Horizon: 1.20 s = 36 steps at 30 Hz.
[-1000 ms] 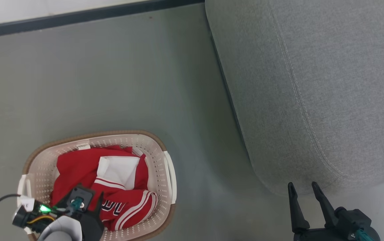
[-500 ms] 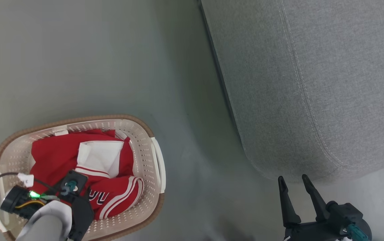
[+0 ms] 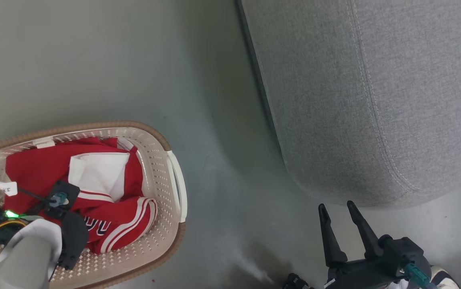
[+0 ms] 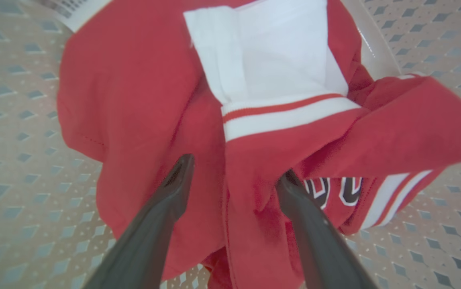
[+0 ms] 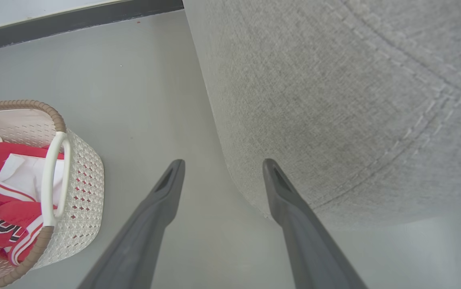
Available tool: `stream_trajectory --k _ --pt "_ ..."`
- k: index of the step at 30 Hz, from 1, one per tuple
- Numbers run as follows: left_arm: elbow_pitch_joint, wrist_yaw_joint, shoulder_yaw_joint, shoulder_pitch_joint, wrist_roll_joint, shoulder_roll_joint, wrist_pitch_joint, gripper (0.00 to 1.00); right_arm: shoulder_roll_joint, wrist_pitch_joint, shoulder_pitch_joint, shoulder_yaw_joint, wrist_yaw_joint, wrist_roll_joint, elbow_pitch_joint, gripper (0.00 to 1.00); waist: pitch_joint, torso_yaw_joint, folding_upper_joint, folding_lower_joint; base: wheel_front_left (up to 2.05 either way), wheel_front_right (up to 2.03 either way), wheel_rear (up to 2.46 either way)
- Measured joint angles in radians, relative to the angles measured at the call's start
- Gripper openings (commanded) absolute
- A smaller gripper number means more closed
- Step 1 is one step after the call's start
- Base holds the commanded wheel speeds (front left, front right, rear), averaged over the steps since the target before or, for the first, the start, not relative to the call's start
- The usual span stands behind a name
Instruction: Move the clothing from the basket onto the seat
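Left gripper fingers spread wide, straddling a clothing fold in the basket. Right gripper also wide, empty, near the seat corner.

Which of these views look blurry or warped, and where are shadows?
Head view: crisp seat weave, soft shadow on the floor beside it. Left wrist view: clothing slightly blurred, basket holes smeared. Right wrist view: sharp, wide-angle bowing.

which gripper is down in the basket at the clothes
The left gripper: its open fingers straddle a red fold of the clothing inside the basket. The right gripper hangs open over the floor beside the seat's corner.
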Motion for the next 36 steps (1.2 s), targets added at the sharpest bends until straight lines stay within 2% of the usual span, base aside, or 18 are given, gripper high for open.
stream_trajectory --k 7,10,27,28,29,30,36 --pt "0.037 0.002 -0.014 -0.040 0.015 0.006 0.040 1.00 0.003 0.000 0.000 0.021 -0.025 0.025 -0.013 1.00 0.038 -0.025 0.0000 0.0000 0.00 0.00 0.00" --pt "0.053 0.020 -0.010 -0.063 0.015 -0.005 0.063 1.00 0.003 0.000 0.000 0.026 -0.033 0.029 -0.020 1.00 0.049 -0.030 0.0000 0.0000 0.00 0.00 0.00" --pt "0.095 0.055 -0.004 -0.103 0.013 -0.033 0.110 1.00 0.003 0.000 0.007 0.039 -0.056 0.034 -0.042 1.00 0.072 -0.039 -0.0002 0.0000 0.00 0.00 0.00" --pt "0.097 0.055 0.000 -0.103 0.010 -0.034 0.114 0.87 0.003 0.000 0.007 0.039 -0.060 0.034 -0.044 1.00 0.073 -0.039 -0.0001 0.0000 0.00 0.00 0.00" --pt "0.099 0.055 0.006 -0.103 0.002 -0.035 0.115 0.35 0.003 0.000 0.008 0.039 -0.060 0.034 -0.046 1.00 0.073 -0.040 -0.0002 0.0000 0.00 0.00 0.00" --pt "0.100 0.057 0.012 -0.103 -0.004 -0.037 0.119 0.00 0.003 0.000 0.010 0.040 -0.061 0.034 -0.049 1.00 0.074 -0.040 -0.0001 0.0000 0.00 0.00 0.00" --pt "0.106 0.061 0.018 -0.103 -0.010 -0.050 0.131 0.00 0.003 0.000 0.015 0.043 -0.061 0.034 -0.057 1.00 0.075 -0.040 -0.0002 0.0000 0.00 0.00 0.00"
